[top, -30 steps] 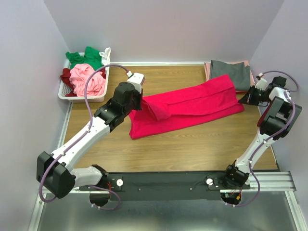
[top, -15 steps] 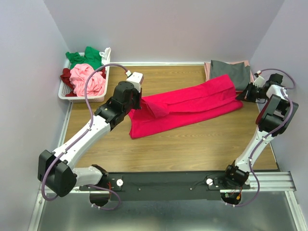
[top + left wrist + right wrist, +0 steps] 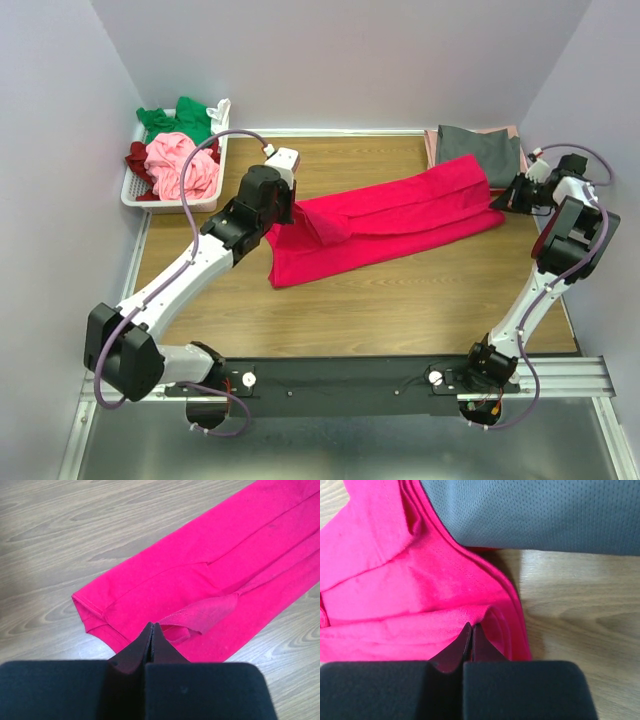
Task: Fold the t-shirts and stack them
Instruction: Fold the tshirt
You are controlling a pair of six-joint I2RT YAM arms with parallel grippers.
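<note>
Reaching diagonally from its base at the near left, the left arm stretches over the tabletop (image 3: 400, 310), and the left hand (image 3: 284, 217) (image 3: 152, 626) is pinched shut on a raised fold at the left end of the crimson-pink t-shirt (image 3: 390, 225) (image 3: 200, 575) (image 3: 395, 595). The right arm rises from the near right with its elbow bowed toward the wall. The right hand (image 3: 503, 199) (image 3: 471, 626) points left, clamped on the shirt's right edge. How much cloth each hand grips is hard to tell.

The shirt lies mid-tabletop, folded into a long band that runs from lower left to upper right. Its right end is just beside a folded grey t-shirt (image 3: 480, 150) (image 3: 545, 510), which lies on a dusty pink one (image 3: 431, 148). At the far left, a white basket (image 3: 135, 197) holds bunched green (image 3: 180, 120), light pink (image 3: 180, 165) and maroon (image 3: 137, 158) tees.
</note>
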